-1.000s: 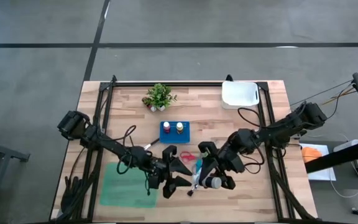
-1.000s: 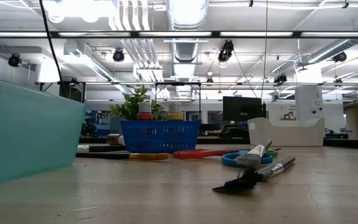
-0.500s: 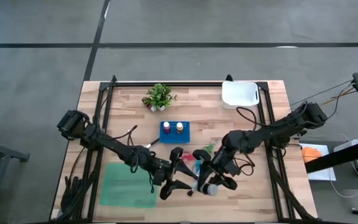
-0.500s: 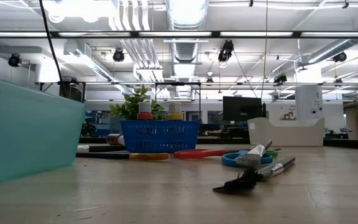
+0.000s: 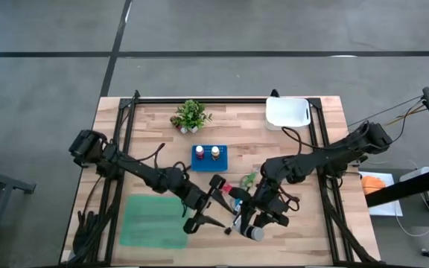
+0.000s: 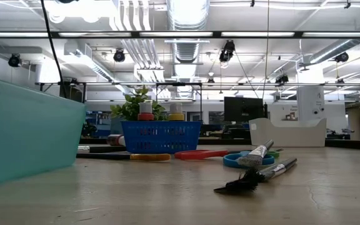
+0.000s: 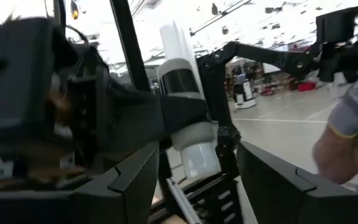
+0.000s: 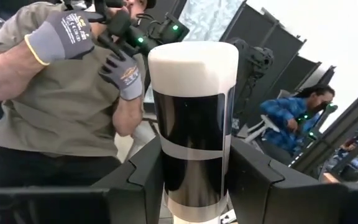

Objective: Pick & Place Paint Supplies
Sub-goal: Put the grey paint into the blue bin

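Scissors point(image 6: 202, 154) and brushes point(image 6: 264, 171) lie beside blue basket point(image 6: 161, 137).

Crowded centre, open edges
Both arms point(image 5: 199, 197) and scattered scissors point(image 6: 200, 154) and brushes point(image 6: 255, 175) block mid-table; basket point(image 5: 209, 156), plant point(image 5: 191, 115) and white tray point(image 5: 287, 113) stand behind.

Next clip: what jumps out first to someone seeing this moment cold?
The two arms meet near the table's front middle, where the right gripper holds up a white-capped dark paint bottle and the open left gripper sits facing it. Behind them stands a blue basket holding two bottles, with a teal bin at the front left.
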Robot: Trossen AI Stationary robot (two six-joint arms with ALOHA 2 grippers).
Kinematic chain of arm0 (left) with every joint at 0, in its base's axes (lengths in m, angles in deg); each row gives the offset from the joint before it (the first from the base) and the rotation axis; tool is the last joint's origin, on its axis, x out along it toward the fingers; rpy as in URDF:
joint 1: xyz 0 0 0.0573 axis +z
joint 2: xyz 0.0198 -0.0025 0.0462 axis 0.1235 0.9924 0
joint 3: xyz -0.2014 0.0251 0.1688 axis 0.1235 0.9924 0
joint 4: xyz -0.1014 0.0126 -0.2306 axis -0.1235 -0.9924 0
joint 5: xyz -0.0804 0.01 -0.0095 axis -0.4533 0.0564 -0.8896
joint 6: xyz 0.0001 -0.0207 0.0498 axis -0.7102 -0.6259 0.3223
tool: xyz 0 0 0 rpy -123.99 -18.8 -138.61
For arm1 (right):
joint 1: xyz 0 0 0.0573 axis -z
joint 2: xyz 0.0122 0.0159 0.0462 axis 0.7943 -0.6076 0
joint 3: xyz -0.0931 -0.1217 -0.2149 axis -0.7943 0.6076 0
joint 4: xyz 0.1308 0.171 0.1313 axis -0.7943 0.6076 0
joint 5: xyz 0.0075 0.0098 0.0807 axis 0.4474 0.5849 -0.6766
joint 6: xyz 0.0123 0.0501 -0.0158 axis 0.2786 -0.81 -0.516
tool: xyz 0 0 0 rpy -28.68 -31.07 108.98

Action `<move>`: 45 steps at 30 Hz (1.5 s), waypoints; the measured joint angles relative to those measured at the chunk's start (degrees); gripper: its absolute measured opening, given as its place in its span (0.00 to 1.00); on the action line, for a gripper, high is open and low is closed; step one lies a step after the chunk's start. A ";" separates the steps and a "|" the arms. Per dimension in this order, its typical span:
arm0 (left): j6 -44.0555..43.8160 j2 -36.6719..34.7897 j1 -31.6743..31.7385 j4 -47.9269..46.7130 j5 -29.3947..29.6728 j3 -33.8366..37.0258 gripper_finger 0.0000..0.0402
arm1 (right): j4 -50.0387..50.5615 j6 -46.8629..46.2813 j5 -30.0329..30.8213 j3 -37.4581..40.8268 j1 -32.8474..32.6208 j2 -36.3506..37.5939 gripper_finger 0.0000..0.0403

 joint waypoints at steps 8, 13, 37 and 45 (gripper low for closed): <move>0.86 0.02 3.24 -8.81 -2.71 0.00 0.56 | 4.82 -2.22 -0.19 -3.46 -0.01 -0.17 0.33; 12.11 0.02 1.67 -14.87 -2.94 0.00 0.56 | 4.76 -4.46 4.85 -3.09 -0.34 -0.17 0.33; 51.00 -0.07 -23.41 -21.88 55.20 -4.44 0.56 | 28.24 -25.87 30.43 -2.92 -1.83 -2.27 0.33; 44.71 -0.07 -21.14 -36.53 52.21 -10.89 0.56 | 25.85 -26.11 25.31 -3.65 -3.03 -6.72 0.33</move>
